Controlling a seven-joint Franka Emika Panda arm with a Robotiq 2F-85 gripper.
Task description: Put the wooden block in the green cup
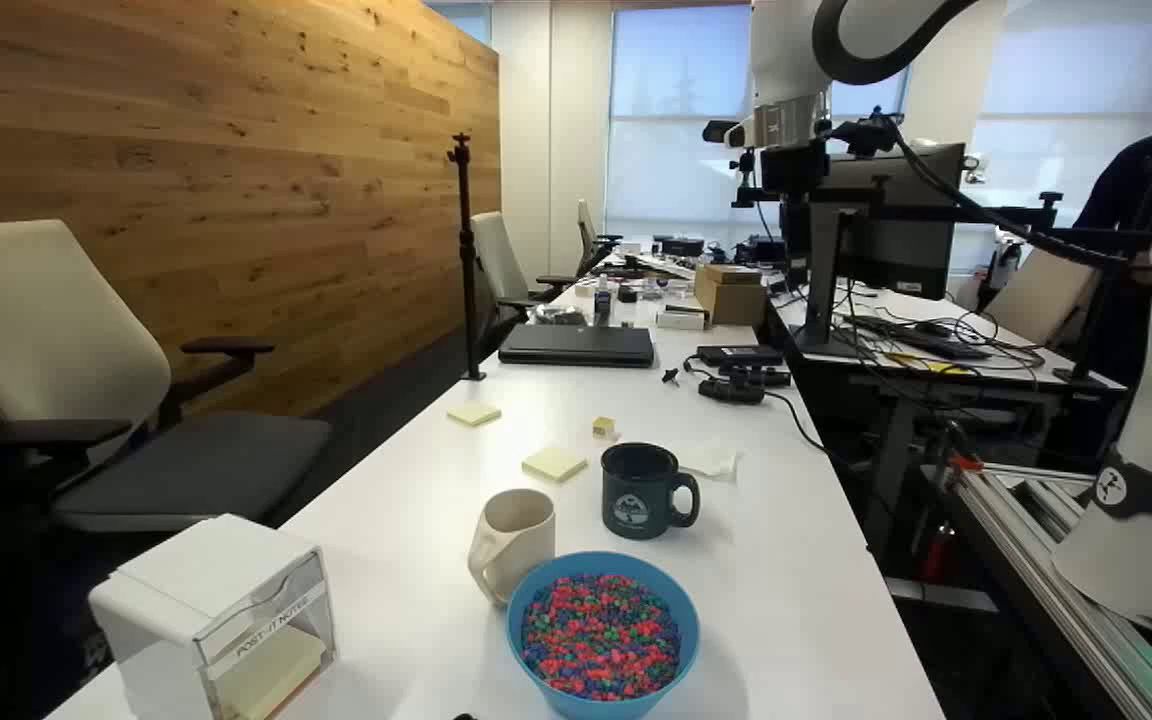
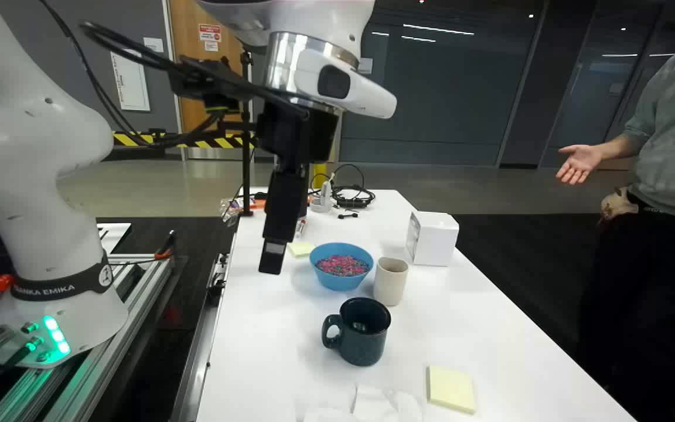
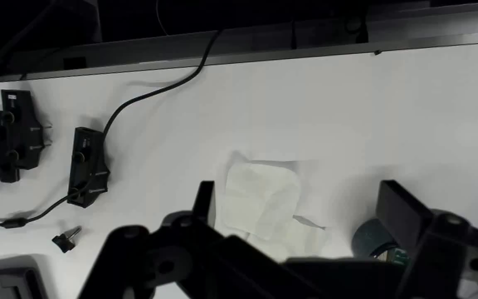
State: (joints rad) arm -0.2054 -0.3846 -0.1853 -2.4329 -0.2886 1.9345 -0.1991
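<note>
Apparently the tool [image 3: 299, 203] is free for a pick: in the wrist view its fingers stand wide apart, and what shows between them is mostly a crumpled tissue [image 3: 262, 199] lying on the counter [image 1: 786, 590] below, not gripped. It hangs high, seemingly nearer the robot-side long edge than the opposite one; the height probably serves to clear every rim on the way across.

In an exterior view the wooden block [image 1: 603, 427] sits about midway between those two edges, near a note pad [image 1: 554, 463] but apart from it, and outside the green cup [image 1: 636, 500], so the delivery remains to be done. That gap should leave the fingers room to straddle it. The wrist view does not show the block; the tool's own body may hide it.

Upright, the green cup offers its mouth to a drop from above, while its handle points toward the robot-side edge. A low approach from that edge could catch the handle, so coming straight down seems wiser. The cream cup [image 1: 526, 545] and blue bowl [image 2: 342, 283] stand on the side of it away from the block, perhaps as decoys for the choice of target. Close by the opposite long edge, a note dispenser [image 1: 201, 568] probably explains the loose pad.
</note>
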